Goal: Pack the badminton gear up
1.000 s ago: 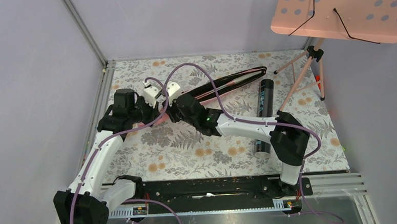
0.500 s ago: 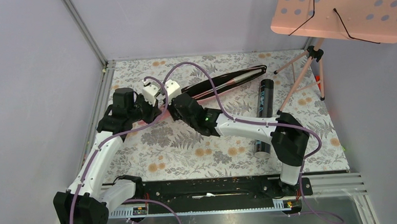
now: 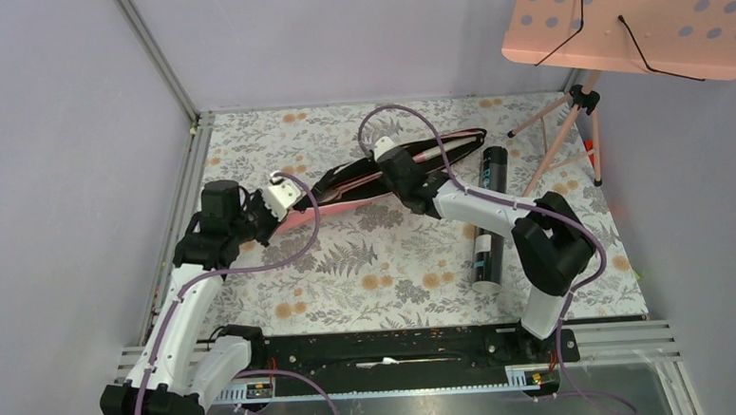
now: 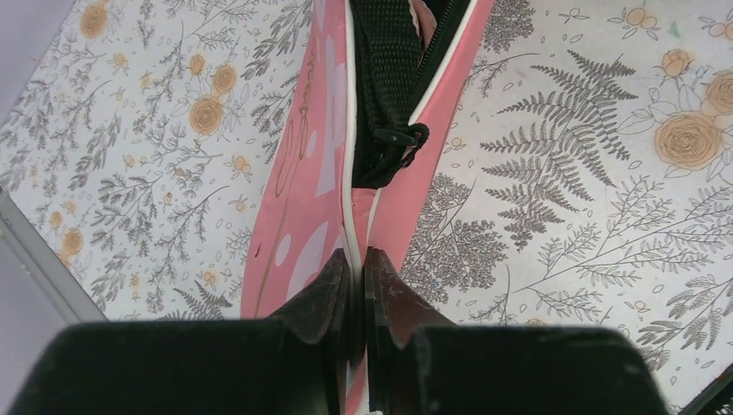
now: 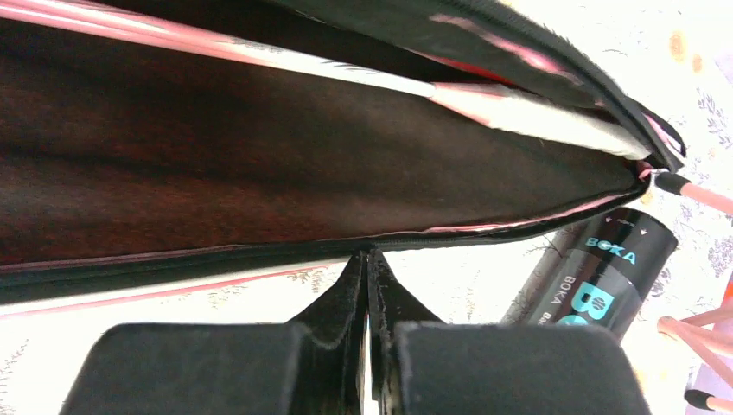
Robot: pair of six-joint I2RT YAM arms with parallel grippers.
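Pinches the cover [image 3: 349, 185] at one spot. With the left tool [image 3: 286, 200], grips the end farthest from the tube [image 3: 488, 211], pads [image 4: 328, 281] pressed tight on the white-piped pink edge, just short of the black strap [image 4: 385, 86]. With the right tool [image 3: 386, 168], hovers at the near lip of the open mouth about midway along and much closer to the tube, jaws shut by the black rim. Has shifted that right tool within the last second, from a spot just beside the left tool, along the lip toward the tube. Has also drawn the left arm back a little. Holds the cover's left end up off the surface [image 3: 348, 266], its other tip near the tube's far end, mouth gaping. Shows a racket [image 5: 519, 108] already inside, pink shaft and white handle against the dark lining. Cannot tell about a second racket. Shows no shuttlecocks in any view. Leaves the tube flat outside the cover, not yet packed. Judging by the spread tools, seems set either to hold the mouth open for loading or to begin closing it. Probably calls next for pinching the lip with the right tool too, without dragging the racket out.
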